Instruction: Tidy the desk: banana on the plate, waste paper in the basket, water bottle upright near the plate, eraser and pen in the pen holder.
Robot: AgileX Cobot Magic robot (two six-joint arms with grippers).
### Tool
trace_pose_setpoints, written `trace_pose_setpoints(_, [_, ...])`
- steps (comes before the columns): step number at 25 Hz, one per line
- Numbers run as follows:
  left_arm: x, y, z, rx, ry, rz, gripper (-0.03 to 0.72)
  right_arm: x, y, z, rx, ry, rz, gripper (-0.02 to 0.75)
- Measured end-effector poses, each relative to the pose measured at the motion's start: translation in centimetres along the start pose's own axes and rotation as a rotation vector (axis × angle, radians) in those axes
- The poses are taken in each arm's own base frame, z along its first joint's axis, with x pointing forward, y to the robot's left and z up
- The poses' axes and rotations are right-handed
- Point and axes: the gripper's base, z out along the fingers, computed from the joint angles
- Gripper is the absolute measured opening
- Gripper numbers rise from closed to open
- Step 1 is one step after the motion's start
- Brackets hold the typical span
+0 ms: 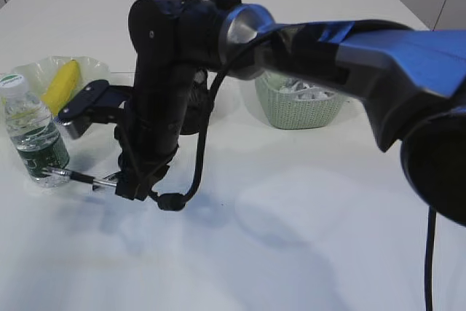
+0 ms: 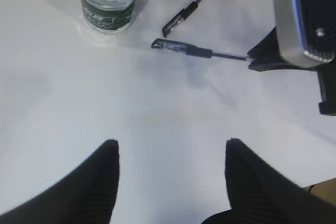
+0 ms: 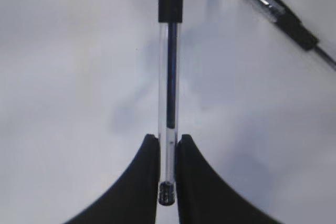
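Two fingers of the right arm pinch the pen.

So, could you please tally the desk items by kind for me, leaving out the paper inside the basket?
Pens: 2
Water bottle: 1
Banana: 1
Plate: 1
Basket: 1
Pen holder: 1
Total: 7
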Motion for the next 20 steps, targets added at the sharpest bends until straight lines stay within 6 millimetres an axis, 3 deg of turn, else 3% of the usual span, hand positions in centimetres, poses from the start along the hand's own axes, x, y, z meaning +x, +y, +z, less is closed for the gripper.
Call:
trace_pose_setpoints(11, [0.0,0.0,0.0,-0.003,0.001,0.002,0.454,1.8,-1.9,-9.3,0.088,-0.146,0.118,0.040])
trace_pose_setpoints(15, [0.0,0.0,0.0,-0.004,-0.003,0.002,0.454,3.9,-2.0,-13.2,0.111,-0.192,0.171,0.040])
trace_pose_setpoints(20, [-0.4,-0.5,0.0,0.054,-0.044,0.037,0.454,6.6,-0.7,-16.2,0.091,-0.221,0.230,0.040])
